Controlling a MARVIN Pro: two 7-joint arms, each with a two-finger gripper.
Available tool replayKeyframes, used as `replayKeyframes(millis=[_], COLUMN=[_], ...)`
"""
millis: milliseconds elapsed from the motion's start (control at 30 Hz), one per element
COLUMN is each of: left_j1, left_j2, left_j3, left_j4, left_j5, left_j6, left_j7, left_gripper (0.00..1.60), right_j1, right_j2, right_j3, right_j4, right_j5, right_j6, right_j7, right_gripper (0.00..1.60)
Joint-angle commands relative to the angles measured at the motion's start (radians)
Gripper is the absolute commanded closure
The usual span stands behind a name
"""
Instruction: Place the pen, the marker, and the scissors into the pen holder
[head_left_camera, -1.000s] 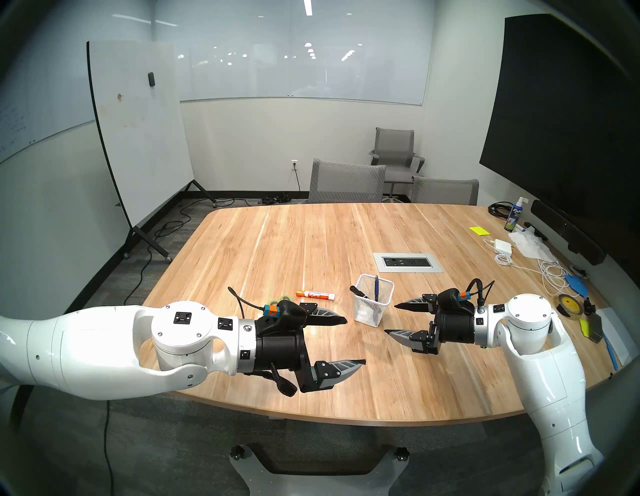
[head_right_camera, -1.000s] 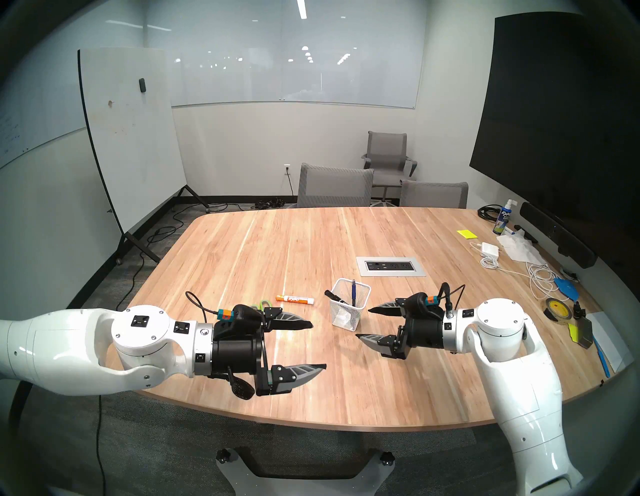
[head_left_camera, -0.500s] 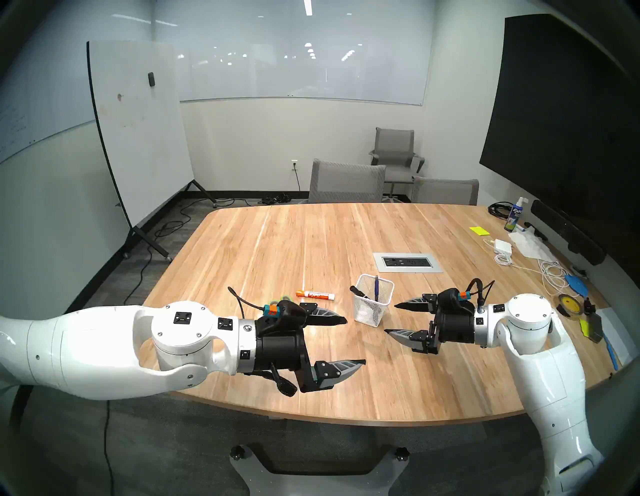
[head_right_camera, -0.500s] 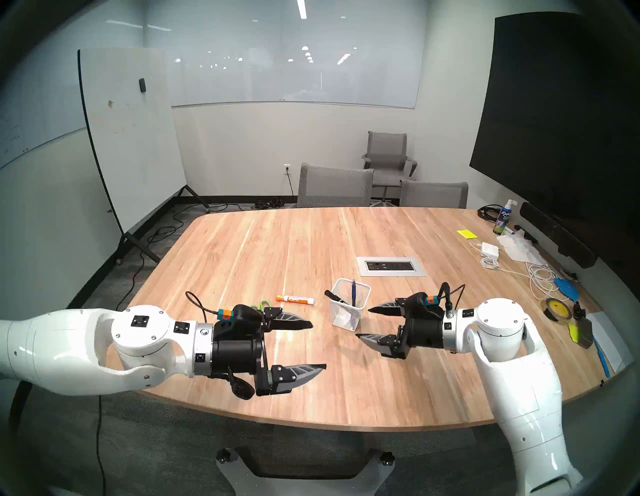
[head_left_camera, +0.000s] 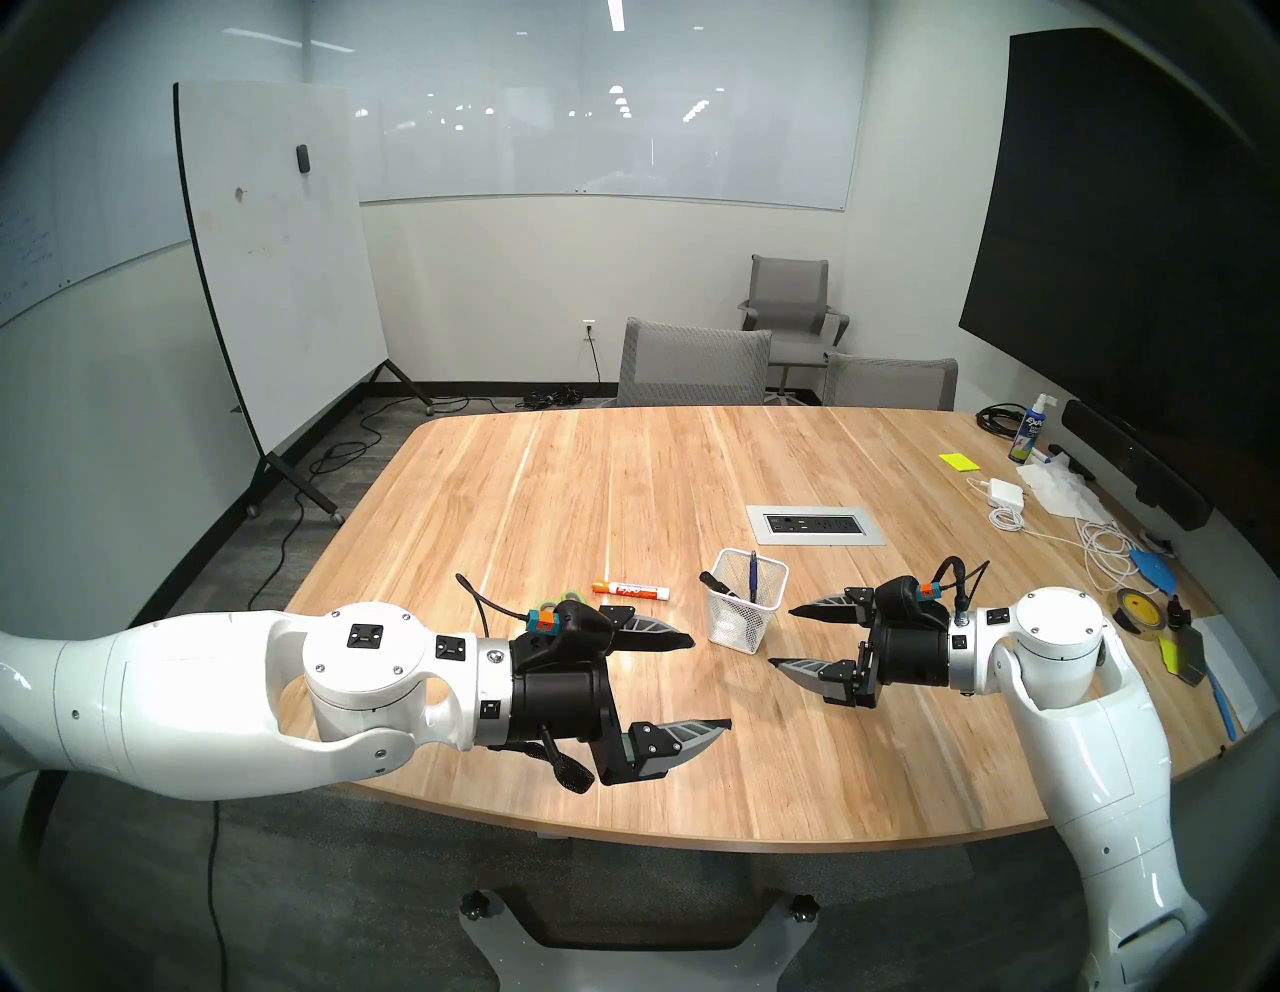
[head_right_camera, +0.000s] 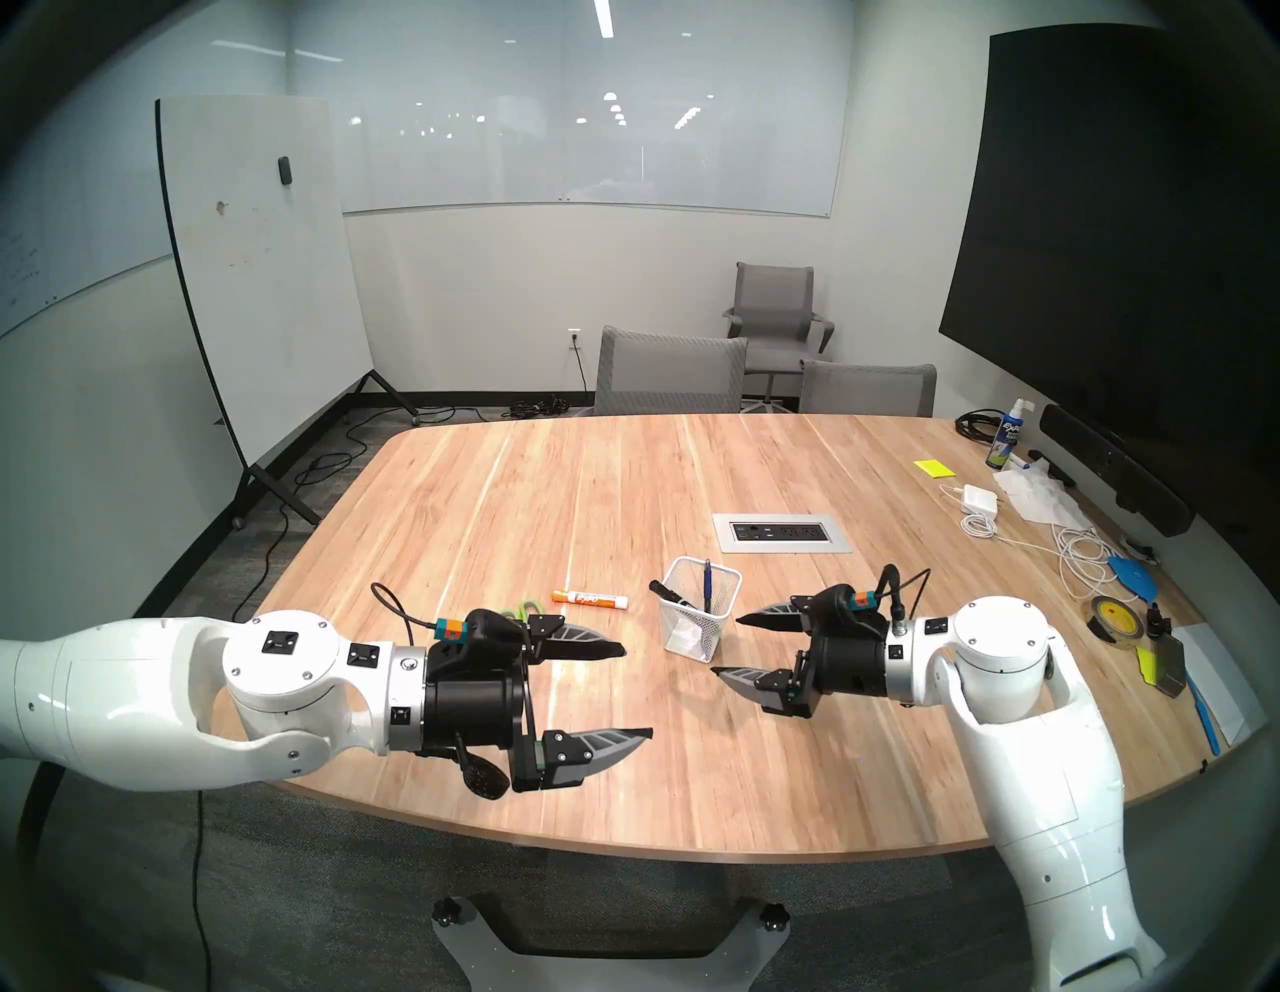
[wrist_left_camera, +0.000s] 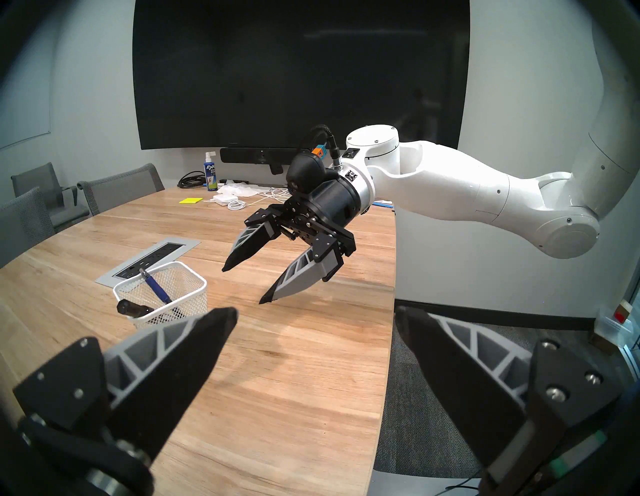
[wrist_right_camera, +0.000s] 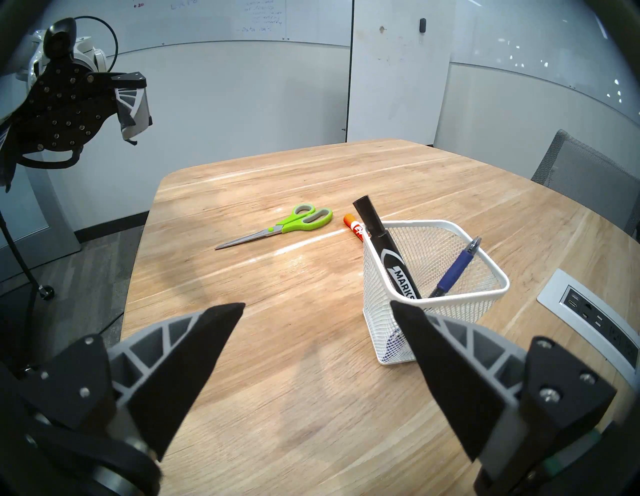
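scissors (wrist_right_camera: 304, 220): lime-green handles | pen (wrist_right_camera: 453, 268): blue | pen holder (wrist_right_camera: 446, 225): white mesh

"MARKS" in white on the black marker (wrist_right_camera: 388, 253); "EXPO" on the blue spray bottle (head_left_camera: 1030, 431).

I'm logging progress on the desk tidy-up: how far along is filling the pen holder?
Done: the blue pen and a black marker stand in the white mesh pen holder. In hand: nothing; the left gripper and right gripper are both open and empty. Left: the green-handled scissors lie flat on the table, and an orange-capped marker lies beside them.
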Motion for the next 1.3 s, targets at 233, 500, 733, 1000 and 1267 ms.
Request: replayKeyframes(millis=[233, 500, 733, 1000, 1267], left_j1=[-0.007, -0.008, -0.008, -0.008, -0.003], left_j2=[0.000, 0.000, 0.000, 0.000, -0.005], left_j3=[-0.009, -0.009, -0.009, -0.009, -0.010], left_j4=[-0.014, -0.014, -0.014, -0.014, -0.011], left_j5=[0.002, 0.002, 0.002, 0.002, -0.005], left_j6=[-0.010, -0.010, -0.010, -0.010, -0.020], left_j7=[-0.002, -0.002, -0.002, -0.002, 0.003], left_gripper=[0.00, 0.00, 0.00, 0.00, 0.00], right_j1=[0.010, 0.011, 0.011, 0.011, 0.011], right_j2=[-0.001, -0.002, -0.002, -0.002, -0.002], right_j3=[0.003, 0.003, 0.003, 0.003, 0.004], right_j4=[-0.016, -0.016, -0.016, -0.016, -0.016], right_j5=[0.004, 0.004, 0.004, 0.004, 0.003], right_j6=[0.002, 0.002, 0.002, 0.002, 0.002], right_j7=[0.001, 0.001, 0.001, 0.001, 0.002], right_gripper=[0.00, 0.00, 0.00, 0.00, 0.00])
